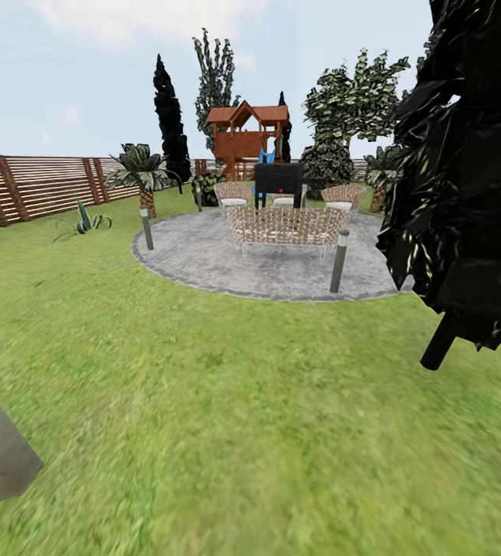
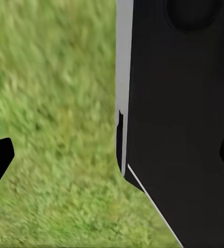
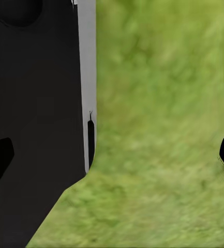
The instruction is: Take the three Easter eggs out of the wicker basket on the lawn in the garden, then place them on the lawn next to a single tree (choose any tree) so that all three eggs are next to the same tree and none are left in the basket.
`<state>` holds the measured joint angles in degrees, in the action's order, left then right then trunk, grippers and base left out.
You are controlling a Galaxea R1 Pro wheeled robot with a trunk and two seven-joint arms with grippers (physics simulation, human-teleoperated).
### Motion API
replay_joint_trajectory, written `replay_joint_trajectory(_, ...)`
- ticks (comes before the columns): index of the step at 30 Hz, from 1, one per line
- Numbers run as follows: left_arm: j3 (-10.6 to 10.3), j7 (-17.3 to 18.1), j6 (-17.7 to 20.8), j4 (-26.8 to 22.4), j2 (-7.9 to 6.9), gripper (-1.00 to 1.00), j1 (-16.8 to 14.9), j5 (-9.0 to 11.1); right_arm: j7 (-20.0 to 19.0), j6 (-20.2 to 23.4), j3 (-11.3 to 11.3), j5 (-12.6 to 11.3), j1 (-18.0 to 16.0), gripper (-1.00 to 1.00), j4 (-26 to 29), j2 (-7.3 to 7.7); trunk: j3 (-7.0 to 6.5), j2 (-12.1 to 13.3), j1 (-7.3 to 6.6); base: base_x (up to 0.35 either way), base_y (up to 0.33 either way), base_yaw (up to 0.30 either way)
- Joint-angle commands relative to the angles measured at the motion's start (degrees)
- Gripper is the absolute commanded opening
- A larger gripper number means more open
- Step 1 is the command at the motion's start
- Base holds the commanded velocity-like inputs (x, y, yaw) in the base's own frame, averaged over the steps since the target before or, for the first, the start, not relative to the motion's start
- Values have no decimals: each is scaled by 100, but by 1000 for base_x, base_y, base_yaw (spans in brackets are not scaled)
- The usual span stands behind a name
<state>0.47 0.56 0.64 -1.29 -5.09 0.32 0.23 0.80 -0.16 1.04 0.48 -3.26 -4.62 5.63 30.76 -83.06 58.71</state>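
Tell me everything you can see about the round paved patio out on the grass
The patio is a round grey slab of mottled stone-like paving with a darker edge band, lying flat in the lawn ahead of the robot. On it stand a wicker sofa, wicker chairs behind it, and a black grill. Short grey post lights stand at its rim. A black tree hides its right edge.

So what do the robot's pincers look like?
In the wrist views, each pincer shows as two plain black fingertips, blunt and angular: the left pincer and the right pincer. Beside each stands a big smooth black body panel with a pale grey edge. No cables or markings show.
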Motion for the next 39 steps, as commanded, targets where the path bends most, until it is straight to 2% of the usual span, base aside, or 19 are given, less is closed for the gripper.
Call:
replay_joint_trajectory(1,2,6,7,-12,-1,100,3,-1,8,-2,10,7,-8,100,-12,-1,4,-2,2,144,-79,7)
replay_joint_trajectory(10,-3,-31,6,-12,44,100,3,1,8,-2,10,4,-8,100,-12,-1,4,-2,2,29,-70,1)
replay_joint_trajectory(32,-3,-38,6,-12,52,100,3,5,8,-2,10,5,-8,100,-12,0,4,-2,2,92,-314,-10)
replay_joint_trajectory(39,-3,-38,6,-12,52,100,3,6,8,-2,10,5,-8,100,-12,3,4,-2,2,112,-320,-208)
